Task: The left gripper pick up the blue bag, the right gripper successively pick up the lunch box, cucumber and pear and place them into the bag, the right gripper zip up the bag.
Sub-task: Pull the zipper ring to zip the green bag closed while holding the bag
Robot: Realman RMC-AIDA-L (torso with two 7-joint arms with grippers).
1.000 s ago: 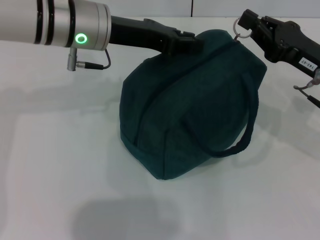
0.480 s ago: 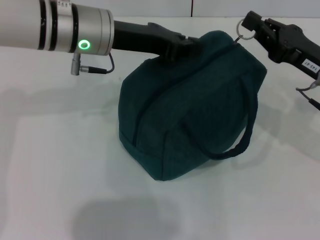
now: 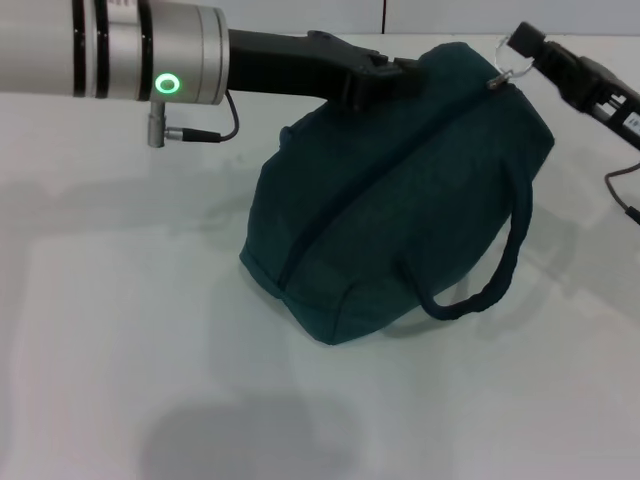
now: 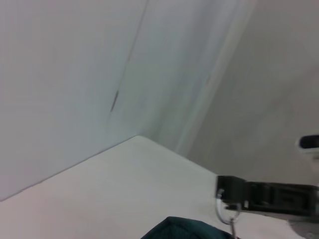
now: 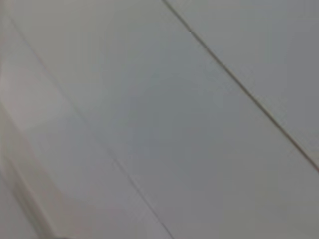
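While the dark teal fabric lunch bag (image 3: 400, 200) sits on the white tabletop (image 3: 120, 330) with its seam closed from end to end, the black two-fingered right gripper (image 3: 522, 45) holds the silver ring zipper pull (image 3: 507, 70) at the bag's far right top corner, its jaws pinched on the ring. The left wrist view shows the same thing from the other side: the right gripper (image 4: 223, 191) with the ring (image 4: 222, 211) hanging from its tip above the bag's edge (image 4: 184, 230).

Compared with a second ago, the right gripper has travelled further to the right and away, and the bag has leaned and shifted rightward with it, so the pull now sits at the very end of the zip. The black left gripper (image 3: 385, 80) has stayed at the bag's top left, pressed into the fabric; its jaws appear clamped on it, bracing the bag.

The lunch box, cucumber and pear are out of sight, presumably inside. I judge the zipping essentially finished, with only letting go remaining.
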